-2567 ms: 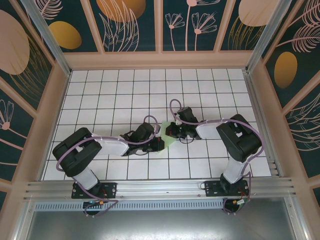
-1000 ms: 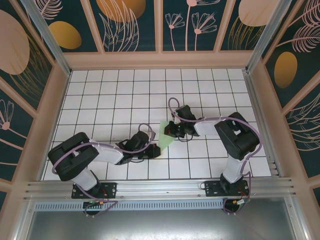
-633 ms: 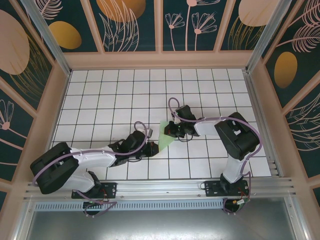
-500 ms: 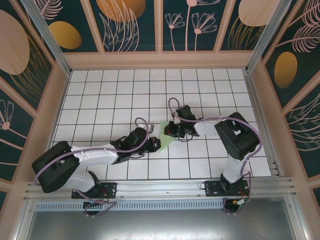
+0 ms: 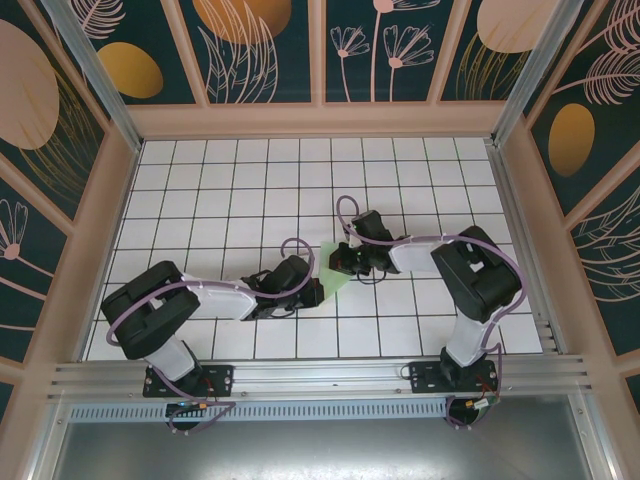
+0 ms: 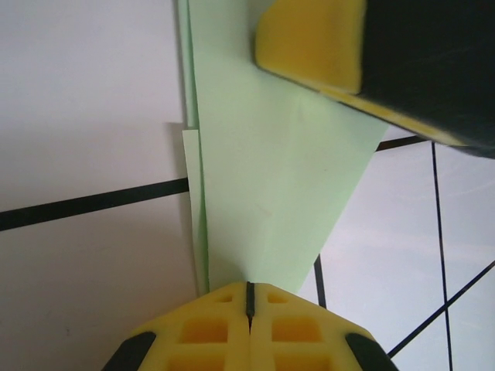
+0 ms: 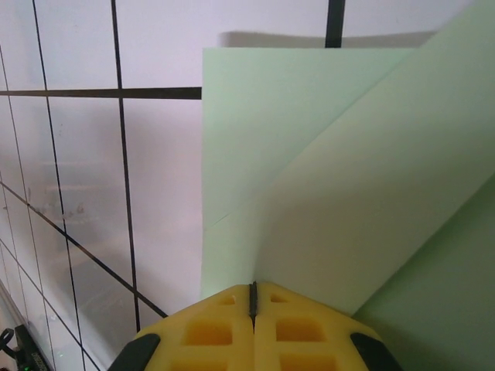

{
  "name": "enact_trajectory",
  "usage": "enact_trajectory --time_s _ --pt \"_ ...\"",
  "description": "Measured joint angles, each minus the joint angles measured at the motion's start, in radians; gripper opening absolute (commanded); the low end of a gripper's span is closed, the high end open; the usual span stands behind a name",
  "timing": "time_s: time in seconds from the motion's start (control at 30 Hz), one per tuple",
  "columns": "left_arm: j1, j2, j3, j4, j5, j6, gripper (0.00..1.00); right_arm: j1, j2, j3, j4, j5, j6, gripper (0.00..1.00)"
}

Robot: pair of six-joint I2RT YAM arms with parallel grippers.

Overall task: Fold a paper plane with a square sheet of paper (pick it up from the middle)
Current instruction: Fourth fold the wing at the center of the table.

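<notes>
The square sheet of paper (image 5: pixel 338 279) is pale mint green, partly folded, and lies on the white grid table between my two grippers. In the left wrist view the paper (image 6: pixel 271 170) narrows toward my left gripper (image 6: pixel 249 287). Its jaws are shut, with the tips resting on the paper's narrow end. My left gripper (image 5: pixel 312 293) sits at the sheet's near-left side. In the right wrist view a raised flap of the paper (image 7: pixel 348 185) meets my right gripper (image 7: pixel 253 284), also shut, at a crease. My right gripper (image 5: pixel 338 263) is at the far side, and its yellow pad (image 6: pixel 309 39) presses on the sheet.
The white tiled table (image 5: pixel 220 190) has black grid lines and is walled by patterned panels (image 5: pixel 60 150) at the left, back and right. An aluminium rail (image 5: pixel 320 375) runs along the near edge by the arm bases.
The left arm's elbow swung out to the left and has come back in; its gripper stayed at the paper's near-left edge, shifting slightly. The right arm has held still. Both grippers stayed shut.
</notes>
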Motion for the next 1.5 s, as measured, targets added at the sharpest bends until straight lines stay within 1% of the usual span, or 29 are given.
enact_trajectory --time_s 0.23,0.57,0.73,1.07,1.33,1.4,1.5 --pt "0.001 0.000 -0.010 0.016 0.008 0.000 0.00 0.013 -0.084 -0.020 0.003 -0.009 -0.058 0.00" --pt "0.001 0.000 -0.016 0.028 0.011 0.000 0.00 0.088 -0.072 -0.055 0.001 -0.031 -0.077 0.00" --pt "0.001 0.000 -0.018 0.031 0.011 -0.003 0.00 0.095 -0.047 -0.056 -0.006 -0.030 -0.076 0.00" --pt "0.001 0.000 -0.027 0.046 0.011 -0.007 0.00 0.108 -0.048 -0.076 0.001 -0.033 -0.076 0.00" --pt "0.001 0.000 -0.035 0.060 0.013 -0.008 0.00 0.097 -0.043 -0.070 -0.008 -0.023 -0.084 0.00" --pt "0.001 0.000 -0.039 0.066 0.015 -0.008 0.00 0.077 -0.033 -0.064 -0.010 -0.043 -0.090 0.00" --pt "0.002 0.000 -0.049 0.084 0.019 -0.007 0.00 0.015 -0.010 -0.048 -0.007 -0.082 -0.106 0.00"
